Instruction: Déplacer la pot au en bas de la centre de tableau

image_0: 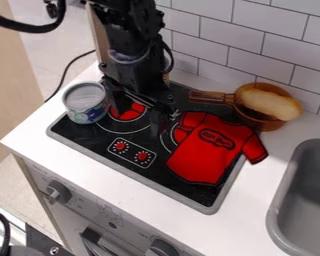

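Tool: the black gripper [137, 112] hung down from the upper part of the view, above the left rear part of the black stovetop [96, 141]. Its two fingers were spread well apart, with a red burner marking visible between them. Nothing was seen in its hold.

Task item: the brown pot [252, 119] sat at the right rear corner of the stovetop, near the tiled wall [281, 36], well apart from the gripper. Its handle [209, 97] pointed left in the view, over the stovetop. An oblong, tan, bread-like item [269, 103] lay in the pot, reaching across to its right rim.

Other items: a round tin can [85, 104] with a grey top and patterned side stood upright at the left corner of the stovetop, just beside the gripper's left-hand finger in the view; contact could not be determined. A red shirt-shaped cloth [204, 156] with black edging and dark lettering lay across the right half of the stovetop, just in front of the pot; one sleeve extended over the edge toward the white counter [253, 212]. A printed panel with two red dials [131, 153] was visible near the stovetop's front edge. The grey sink [287, 200] was at the right of the view.
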`<state>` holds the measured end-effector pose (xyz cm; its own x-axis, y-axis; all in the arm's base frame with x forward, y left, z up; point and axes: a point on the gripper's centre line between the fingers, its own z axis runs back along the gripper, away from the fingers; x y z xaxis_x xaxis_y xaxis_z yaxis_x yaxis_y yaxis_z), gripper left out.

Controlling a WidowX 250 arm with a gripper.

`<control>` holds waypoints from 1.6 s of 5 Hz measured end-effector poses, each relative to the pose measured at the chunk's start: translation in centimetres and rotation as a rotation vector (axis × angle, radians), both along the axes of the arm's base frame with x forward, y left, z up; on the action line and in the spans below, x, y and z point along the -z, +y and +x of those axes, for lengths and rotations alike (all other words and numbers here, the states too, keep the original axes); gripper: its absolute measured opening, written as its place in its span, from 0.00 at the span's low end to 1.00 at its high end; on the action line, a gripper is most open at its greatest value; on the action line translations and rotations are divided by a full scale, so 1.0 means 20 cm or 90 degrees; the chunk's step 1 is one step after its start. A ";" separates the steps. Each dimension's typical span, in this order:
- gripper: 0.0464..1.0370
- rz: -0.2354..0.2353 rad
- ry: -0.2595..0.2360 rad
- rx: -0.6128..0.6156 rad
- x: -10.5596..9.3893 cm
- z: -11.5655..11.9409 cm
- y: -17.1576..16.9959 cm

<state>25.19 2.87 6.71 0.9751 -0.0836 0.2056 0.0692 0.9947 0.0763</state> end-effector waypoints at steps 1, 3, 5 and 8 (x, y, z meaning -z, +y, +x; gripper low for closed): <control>0.96 -0.002 0.011 -0.007 0.02 -0.01 0.00; 0.96 -0.071 -0.003 -0.281 -0.06 0.04 0.31; 0.96 -0.059 -0.101 -0.588 -0.07 0.14 0.64; 0.96 -0.017 -0.169 -0.768 -0.02 0.09 0.85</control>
<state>27.06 19.87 7.10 0.3542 0.8470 0.3964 -0.9076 0.4135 -0.0726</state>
